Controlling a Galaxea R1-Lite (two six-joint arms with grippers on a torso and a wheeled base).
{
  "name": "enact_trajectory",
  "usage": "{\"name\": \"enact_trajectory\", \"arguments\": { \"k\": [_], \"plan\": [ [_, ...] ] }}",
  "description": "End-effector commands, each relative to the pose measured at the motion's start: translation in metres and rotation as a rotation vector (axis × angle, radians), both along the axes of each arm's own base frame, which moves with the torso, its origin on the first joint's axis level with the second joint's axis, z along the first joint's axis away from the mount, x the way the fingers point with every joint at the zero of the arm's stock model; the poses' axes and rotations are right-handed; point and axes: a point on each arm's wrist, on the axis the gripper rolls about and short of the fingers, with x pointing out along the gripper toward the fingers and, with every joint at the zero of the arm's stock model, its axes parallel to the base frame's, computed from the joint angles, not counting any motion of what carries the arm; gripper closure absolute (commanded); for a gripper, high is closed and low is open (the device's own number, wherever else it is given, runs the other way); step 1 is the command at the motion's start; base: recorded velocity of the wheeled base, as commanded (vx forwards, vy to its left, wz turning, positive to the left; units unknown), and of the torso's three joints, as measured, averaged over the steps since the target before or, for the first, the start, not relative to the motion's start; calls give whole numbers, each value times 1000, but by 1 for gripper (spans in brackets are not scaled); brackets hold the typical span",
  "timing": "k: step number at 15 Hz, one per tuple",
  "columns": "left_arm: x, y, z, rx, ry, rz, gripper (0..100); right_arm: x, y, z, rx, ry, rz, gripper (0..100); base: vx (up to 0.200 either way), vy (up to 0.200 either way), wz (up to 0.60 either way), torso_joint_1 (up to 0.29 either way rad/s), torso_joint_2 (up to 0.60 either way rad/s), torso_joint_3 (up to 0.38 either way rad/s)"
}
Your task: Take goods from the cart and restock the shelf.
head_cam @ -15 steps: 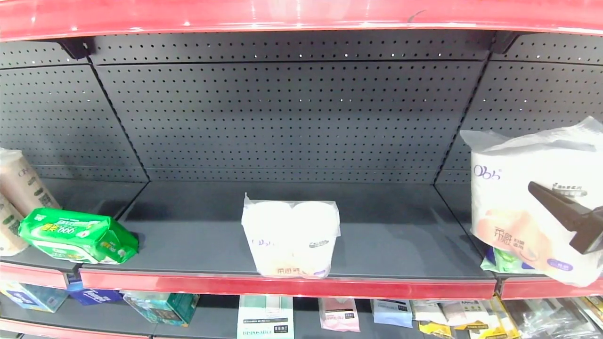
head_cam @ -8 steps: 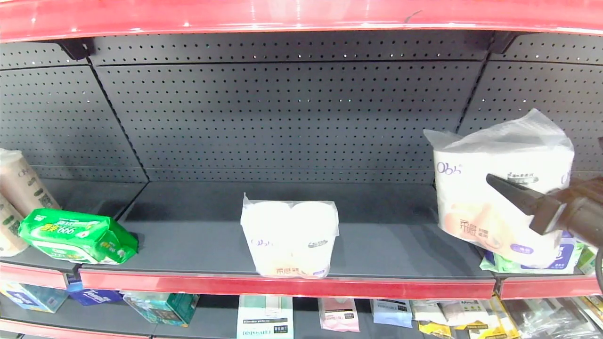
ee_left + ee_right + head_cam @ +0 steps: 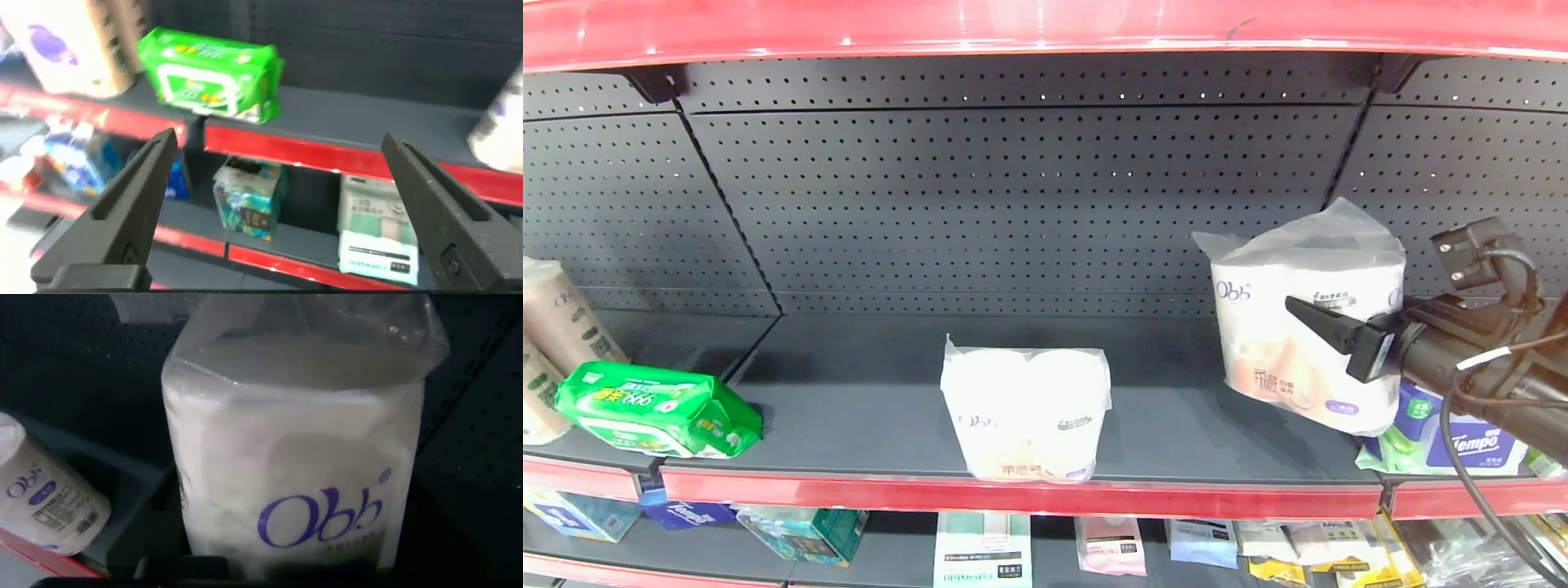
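Tissue pack point(image 3: 1303, 327) sits at 3 o'clock over the shelf point(image 3: 1192, 433), tilted, clamped in the jaws of the right gripper point(image 3: 1331, 327). Looks like the placing step: lower it flat, then let go. The left gripper point(image 3: 279, 139) has its jaws apart.

Your right end effector point(image 3: 1313, 304) has matte black wedge fingers point(image 3: 1327, 324), a dark cylindrical wrist and a looping black cable point(image 3: 1444, 416).

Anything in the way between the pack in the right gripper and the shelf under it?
Nothing visible. The shelf below the held pack is bare; the standing pack sits clear to its left, the small packs in the next bay to its right.
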Motion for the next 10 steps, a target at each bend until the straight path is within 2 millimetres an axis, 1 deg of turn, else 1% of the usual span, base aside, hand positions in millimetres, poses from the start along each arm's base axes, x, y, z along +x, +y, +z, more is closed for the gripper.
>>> {"name": "enact_trajectory", "arguments": {
  "k": [1,2,3,4,5,6,8,10],
  "plan": [
    [1,-1,-3,-4,2,50,0,5,1,-6,-3,24,1,100,0,0,0,0,0,0],
    [2,0,-3,1,-16,69,0,5,1,-7,-2,29,2,100,0,0,0,0,0,0],
    [4,2,-5,4,-71,115,0,6,2,-7,-2,30,2,100,0,0,0,0,0,0],
    [4,2,-5,-23,-79,112,0,8,2,-7,-3,32,4,100,0,0,0,0,0,0],
    [4,1,-6,-28,-73,80,0,10,3,-8,-4,33,4,100,0,0,0,0,0,0],
    [5,0,-7,-18,-56,-1,0,11,3,-8,-5,34,4,100,0,0,0,0,0,0],
    [5,-1,-9,41,-21,-70,0,13,3,-10,-3,28,4,100,0,0,0,0,0,0],
    [5,1,-10,10,-6,-138,0,15,2,-11,-4,30,-1,100,0,0,0,0,0,0]
  ]
}}
